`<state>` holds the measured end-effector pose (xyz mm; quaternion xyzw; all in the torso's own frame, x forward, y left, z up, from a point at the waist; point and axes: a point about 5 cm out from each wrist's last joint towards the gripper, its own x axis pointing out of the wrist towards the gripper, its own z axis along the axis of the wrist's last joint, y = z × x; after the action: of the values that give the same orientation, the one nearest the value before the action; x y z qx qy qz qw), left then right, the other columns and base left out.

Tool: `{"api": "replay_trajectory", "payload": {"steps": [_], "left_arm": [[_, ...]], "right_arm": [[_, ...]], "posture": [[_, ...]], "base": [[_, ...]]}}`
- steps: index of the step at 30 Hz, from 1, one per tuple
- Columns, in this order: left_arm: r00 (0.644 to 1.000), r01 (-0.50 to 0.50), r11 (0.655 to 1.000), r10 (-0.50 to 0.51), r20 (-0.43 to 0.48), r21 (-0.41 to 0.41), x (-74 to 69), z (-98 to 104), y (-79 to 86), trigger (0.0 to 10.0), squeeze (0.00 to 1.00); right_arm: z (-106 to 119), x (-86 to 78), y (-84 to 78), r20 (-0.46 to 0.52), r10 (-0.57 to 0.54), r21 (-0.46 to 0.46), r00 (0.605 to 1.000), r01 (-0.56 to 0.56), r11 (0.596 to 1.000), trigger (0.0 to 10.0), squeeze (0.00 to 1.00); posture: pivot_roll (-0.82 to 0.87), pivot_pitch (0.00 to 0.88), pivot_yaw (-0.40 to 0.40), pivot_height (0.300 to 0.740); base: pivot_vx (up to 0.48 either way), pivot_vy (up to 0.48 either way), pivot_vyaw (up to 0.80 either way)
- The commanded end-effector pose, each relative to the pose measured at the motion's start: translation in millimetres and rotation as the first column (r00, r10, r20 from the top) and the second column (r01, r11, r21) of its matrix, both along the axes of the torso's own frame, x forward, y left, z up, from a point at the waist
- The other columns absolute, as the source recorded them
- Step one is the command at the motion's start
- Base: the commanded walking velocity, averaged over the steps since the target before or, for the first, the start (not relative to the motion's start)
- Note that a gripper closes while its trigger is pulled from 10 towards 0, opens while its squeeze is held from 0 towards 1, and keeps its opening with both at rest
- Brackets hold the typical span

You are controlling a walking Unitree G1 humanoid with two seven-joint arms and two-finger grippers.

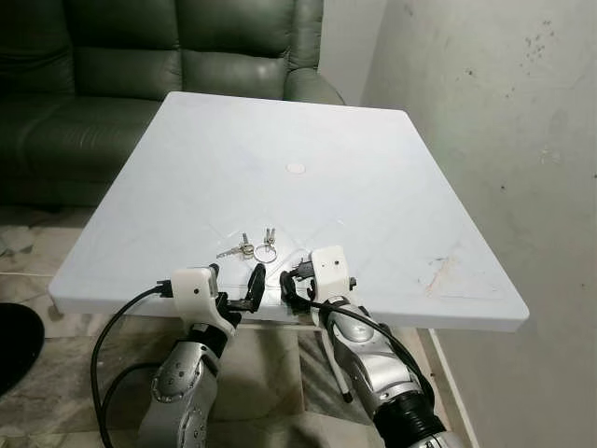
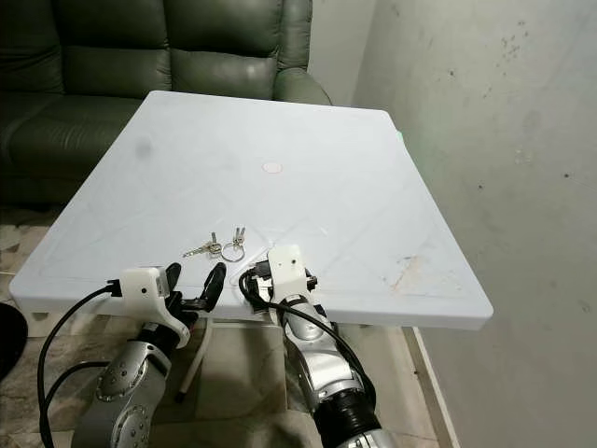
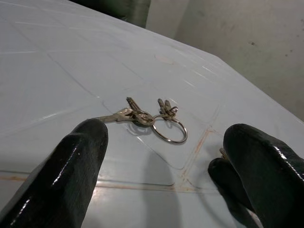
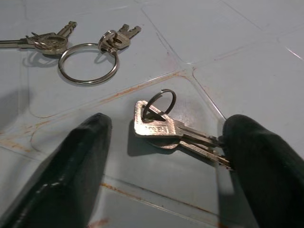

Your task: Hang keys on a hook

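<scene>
Currently both my claws sit at the near edge of the white desk (image 1: 187,177), fingers spread and gripping nothing.

Right claw (image 4: 161,156): open, fingers lying low on the desk surface. Between them rests a small key set (image 4: 166,126), two flat keys on a little split ring. The key tips lie touching or almost touching one finger (image 4: 266,161); the other finger (image 4: 71,161) is a short gap away from the key heads. No squeeze yet.

Left claw (image 3: 161,161): also open, empty. Straight ahead of it, beyond the fingertips, lies the larger key bunch (image 3: 152,118), several keys on a big ring, flat on the desk and apart from both fingers. From the right wrist camera this bunch (image 4: 85,52) lies further out than the small set, clear of it.

Head camera: the larger bunch (image 1: 254,248) is just ahead of both claws, the left claw (image 1: 244,289) and right claw (image 1: 294,280) flanking the near desk edge. A green sofa (image 1: 140,65) stands beyond the desk; a marked wall (image 1: 485,112) is off to my right.

Progress: early. No keys lifted. I can make out no hook, so I cannot say where the keys go. Left to do: close on a key set, lift, find the hook, hang.
</scene>
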<state>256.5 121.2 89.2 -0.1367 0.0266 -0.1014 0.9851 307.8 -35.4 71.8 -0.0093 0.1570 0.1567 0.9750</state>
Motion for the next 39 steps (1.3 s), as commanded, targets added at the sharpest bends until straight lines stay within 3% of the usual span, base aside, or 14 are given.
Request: {"api": "replay_trajectory", "payload": {"steps": [1, 3, 4, 6, 7, 9, 16, 17, 18, 19, 22, 23, 28, 39], "left_arm": [[1.000, 0.008, 1.000, -0.008, 0.010, -0.009, -1.1, 4, -5.0, 10.0, 0.00], [1.000, 0.008, 1.000, -0.008, 0.010, -0.010, -1.2, 4, -5.0, 10.0, 0.00], [1.000, 0.009, 1.000, -0.009, 0.009, -0.009, -1.2, 4, -5.0, 10.0, 0.00], [1.000, 0.009, 1.000, -0.009, 0.009, -0.009, -1.4, 4, -5.2, 10.0, 0.00], [1.000, 0.009, 1.000, -0.009, 0.009, -0.009, -1.3, 4, -5.2, 10.0, 0.00], [1.000, 0.009, 1.000, -0.009, 0.009, -0.009, -1.6, 4, -5.6, 10.0, 0.00], [1.000, 0.010, 1.000, -0.010, 0.009, -0.007, -1.3, 4, -5.6, 10.0, 0.00], [1.000, 0.011, 1.000, -0.010, 0.010, -0.008, -1.1, 4, -5.7, 10.0, 0.00], [1.000, 0.011, 1.000, -0.010, 0.010, -0.008, -1.1, 4, -5.7, 10.0, 0.00], [1.000, 0.011, 1.000, -0.011, 0.010, -0.008, -1.1, 4, -5.7, 10.0, 0.00], [1.000, 0.012, 1.000, -0.012, 0.011, -0.008, -1.0, 4, -5.8, 10.0, 0.00], [1.000, 0.012, 1.000, -0.012, 0.011, -0.008, -0.9, 4, -5.9, 10.0, 0.00], [1.000, 0.014, 1.000, -0.014, 0.012, -0.009, -0.8, 4, -6.2, 10.0, 0.00], [1.000, 0.013, 1.000, -0.013, 0.013, -0.005, -0.3, 5, -6.1, 10.0, 0.00]], "right_arm": [[8, 2.9, 19.8, -0.021, -0.020, 0.060, 1.000, 0.021, 0.998, 3.2, 0.00], [9, 2.9, 21.1, -0.016, -0.016, 0.070, 1.000, 0.017, 0.997, 3.4, 0.00], [11, 2.9, 21.8, -0.009, -0.022, 0.081, 1.000, 0.023, 0.996, 0.9, 0.00], [11, 2.8, 22.2, -0.011, -0.022, 0.083, 1.000, 0.023, 0.996, 1.0, 0.00], [11, 2.9, 22.6, -0.009, -0.016, 0.080, 1.000, 0.017, 0.997, 9.6, 0.00], [11, 2.9, 23.1, -0.006, 0.001, 0.077, 1.000, -0.001, 0.997, 10.0, 0.00], [11, 7.8, 13.8, 0.036, -0.022, 0.057, 0.999, 0.020, 0.998, 10.0, 0.00], [11, 9.1, 10.3, 0.008, -0.048, 0.116, 0.999, 0.047, 0.992, 10.0, 0.51], [11, 9.1, 10.3, 0.008, -0.048, 0.116, 0.999, 0.047, 0.992, 10.0, 0.51], [12, 10.9, 6.8, 0.014, -0.061, 0.129, 0.998, 0.059, 0.990, 10.0, 1.00], [17, 13.1, 4.8, 0.070, -0.028, 0.116, 0.997, 0.020, 0.993, 10.0, 1.00], [18, 13.4, 4.0, 0.077, -0.032, 0.132, 0.997, 0.022, 0.991, 10.0, 0.00], [23, 12.9, 4.9, 0.135, -0.002, 0.151, 0.991, -0.019, 0.988, 10.0, 0.00], [14, 8.6, 13.2, 0.064, 0.002, 0.143, 0.998, -0.012, 0.990, 10.0, 0.00]], "posture": [[0.07, 0.018, -0.111, 0.740], [0.07, 0.018, -0.111, 0.740], [0.07, 0.018, -0.111, 0.740], [0.07, 0.018, -0.110, 0.740], [0.07, 0.018, -0.110, 0.740], [0.07, 0.017, -0.110, 0.740], [0.07, 0.015, -0.110, 0.740], [0.07, 0.013, -0.110, 0.740], [0.07, 0.013, -0.110, 0.740], [0.07, 0.012, -0.109, 0.740], [0.07, 0.012, -0.109, 0.740], [0.07, 0.008, -0.109, 0.740], [0.07, 0.007, -0.109, 0.740], [0.08, 0.004, -0.109, 0.740]], "base": [[0.000, 0.000, 0.00], [0.000, 0.000, 0.00], [0.000, 0.000, 0.00], [0.000, 0.000, 0.00], [0.000, 0.000, 0.00], [0.000, 0.000, 0.00], [0.000, 0.000, 0.00], [0.000, 0.000, 0.00], [0.000, 0.000, 0.00], [0.000, 0.000, 0.00], [0.000, 0.000, 0.00], [0.000, 0.000, 0.00], [0.000, 0.000, 0.00], [0.000, 0.000, 0.00]]}}
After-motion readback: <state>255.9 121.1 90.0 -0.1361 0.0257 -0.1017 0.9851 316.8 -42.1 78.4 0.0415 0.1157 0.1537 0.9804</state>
